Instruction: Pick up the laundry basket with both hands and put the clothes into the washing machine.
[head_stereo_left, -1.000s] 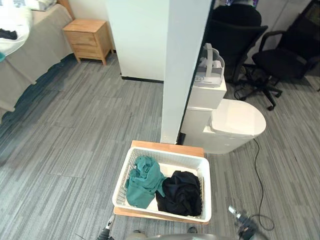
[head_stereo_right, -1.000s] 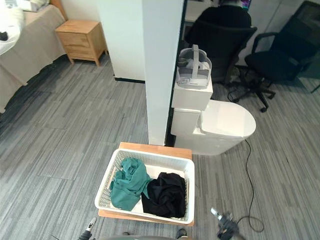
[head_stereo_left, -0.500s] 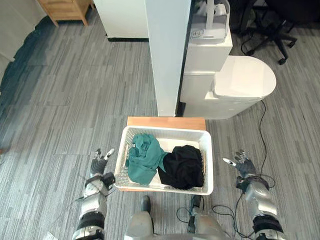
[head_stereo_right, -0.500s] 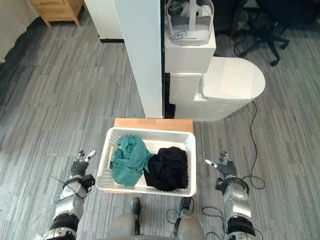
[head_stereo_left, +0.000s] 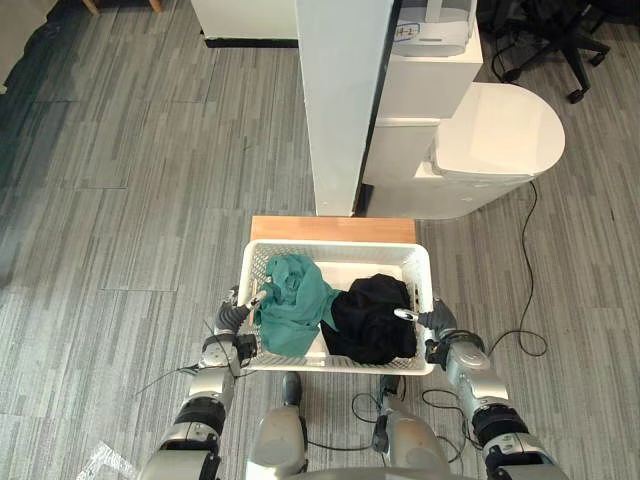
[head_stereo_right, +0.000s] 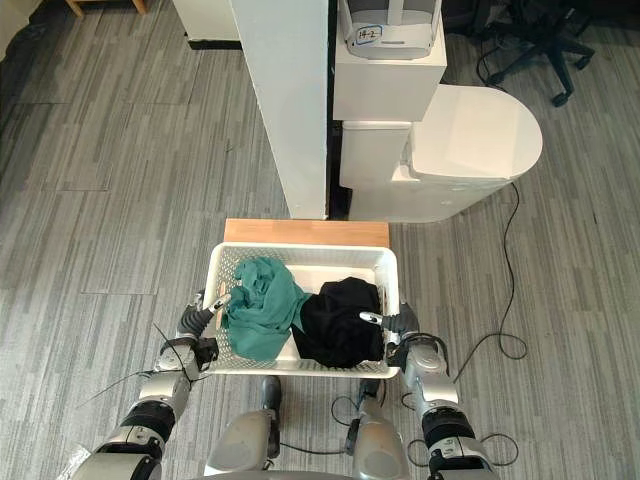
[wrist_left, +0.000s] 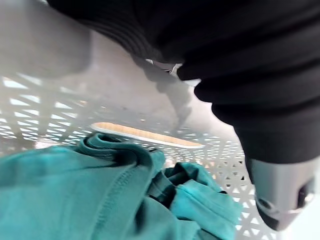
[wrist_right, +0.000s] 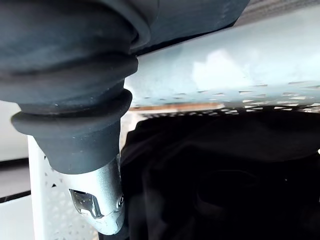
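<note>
The board (head_stereo_left: 330, 228) is largely covered by the basket (head_stereo_left: 340, 247), whose floor is mostly hidden under green cloth (head_stereo_left: 292, 312) and black cloth (head_stereo_left: 372, 318). The left hand (head_stereo_left: 236, 320) and right hand (head_stereo_left: 436, 320) are partly hidden at its side rims, lower centre. At the upper right a chair (head_stereo_left: 560, 20) is cut off by the edge, and a headset (head_stereo_left: 433, 22) by the top edge.

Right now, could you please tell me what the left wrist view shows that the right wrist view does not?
The left wrist view has the teal garment bunched up past the left hand. The right wrist view has the black garment lying beside the right hand. Both share the white laundry basket: its perforated wall and smooth rim sit close against each hand.
</note>
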